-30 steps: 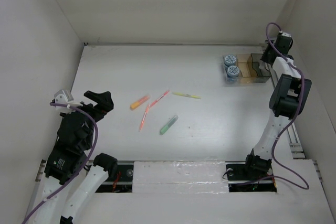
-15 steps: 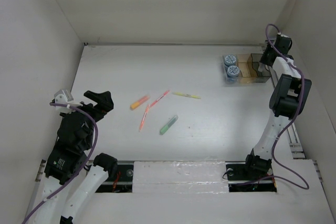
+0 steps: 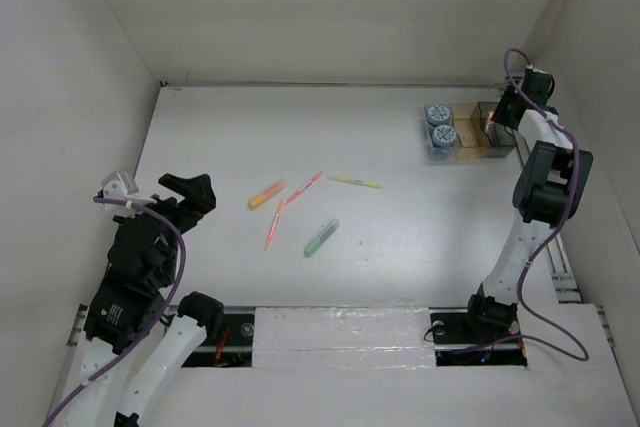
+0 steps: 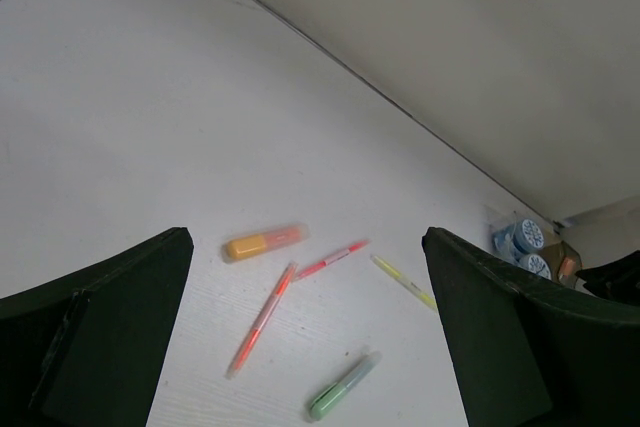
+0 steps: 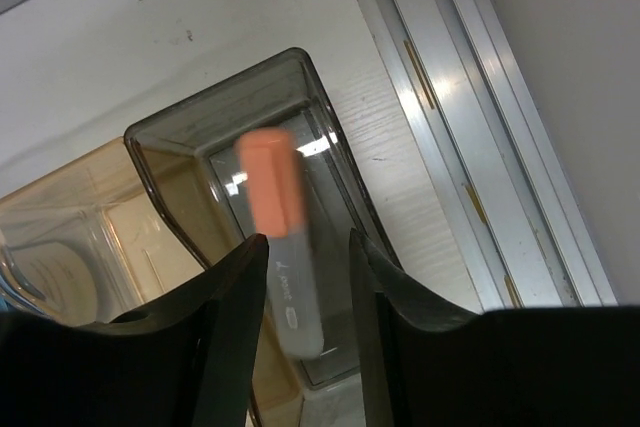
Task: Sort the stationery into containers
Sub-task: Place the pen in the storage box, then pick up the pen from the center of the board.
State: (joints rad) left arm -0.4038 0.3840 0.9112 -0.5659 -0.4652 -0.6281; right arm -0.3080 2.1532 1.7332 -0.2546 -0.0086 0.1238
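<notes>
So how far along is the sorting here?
Done: two pots sit in one end compartment of the organiser. In hand: an orange-capped marker is between the fingers of the right gripper, over the grey compartment; gripped or loose, I cannot tell. Left: five pens and markers lie on the table; the left gripper is open and empty.

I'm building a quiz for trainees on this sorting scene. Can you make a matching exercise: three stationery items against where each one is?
Items:
1. blue-and-white pots
2. orange-capped marker
3. green marker

Places:
A. lying loose on the table
B. between the right fingers, over the grey compartment
C. in the organiser, in the end compartment opposite the grey one

Pairs: 1-C, 2-B, 3-A
</notes>
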